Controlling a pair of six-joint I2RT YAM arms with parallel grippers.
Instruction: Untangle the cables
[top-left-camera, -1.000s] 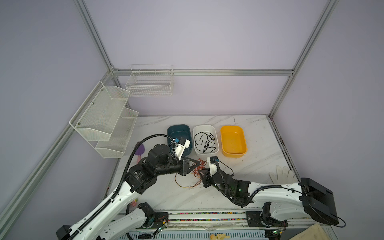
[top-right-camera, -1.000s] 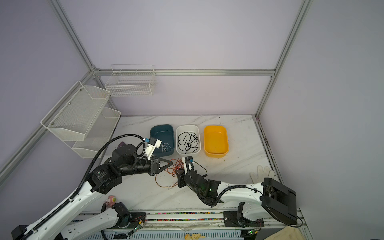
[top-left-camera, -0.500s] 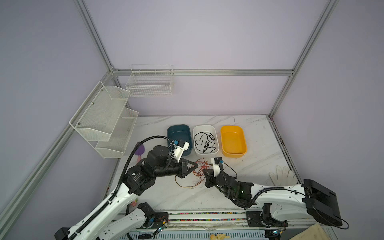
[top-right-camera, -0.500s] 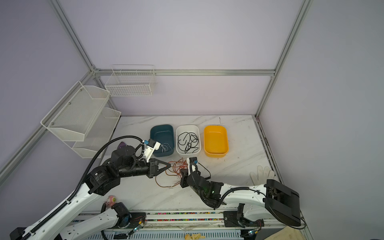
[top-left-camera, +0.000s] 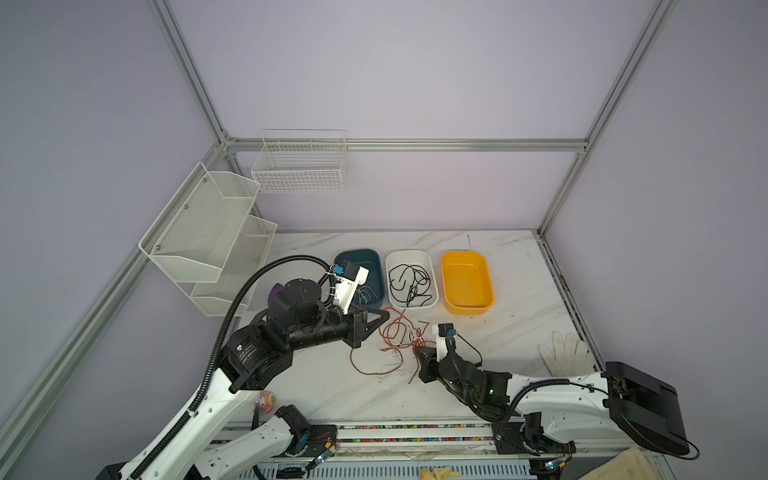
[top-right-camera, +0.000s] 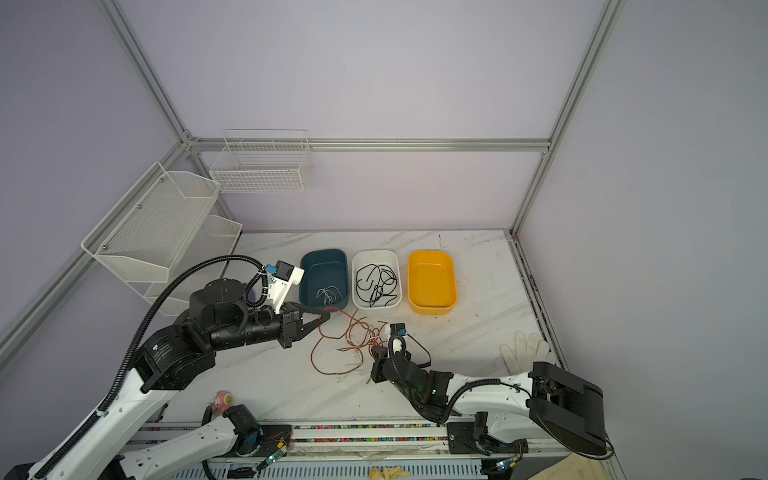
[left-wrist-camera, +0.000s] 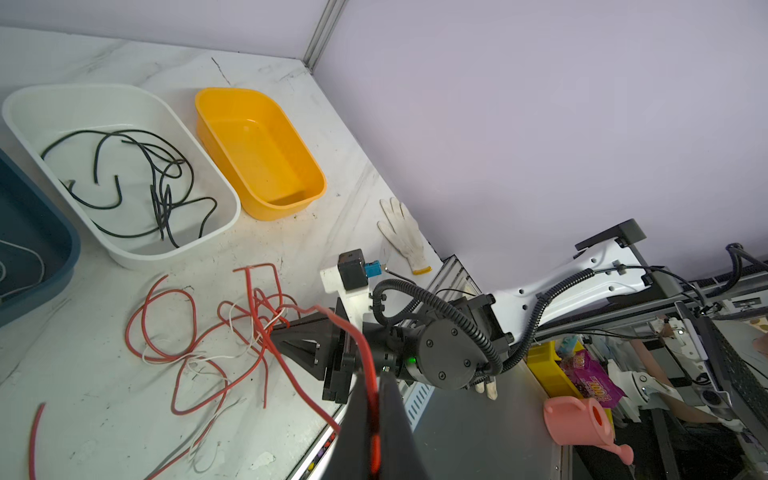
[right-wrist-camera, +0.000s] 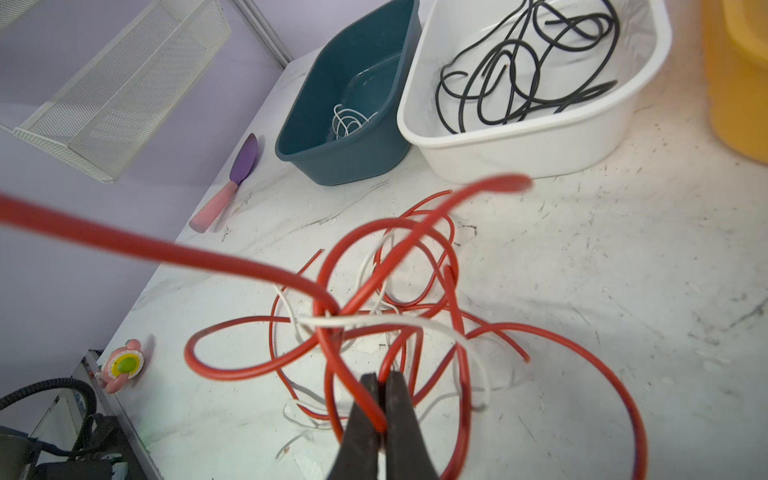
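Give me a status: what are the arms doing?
Left claw shut on red wire. Right claw shut on red wire at the knot. White wire threaded through it.

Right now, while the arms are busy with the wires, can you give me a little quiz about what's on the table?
1. True or false: the yellow bin is empty.
2. The left gripper pinches a cable of which colour? A black, B red, C white.
3. Fill in: the black cables lie in the ___ bin.
Key: 1 true; 2 B, the red cable; 3 white bin.
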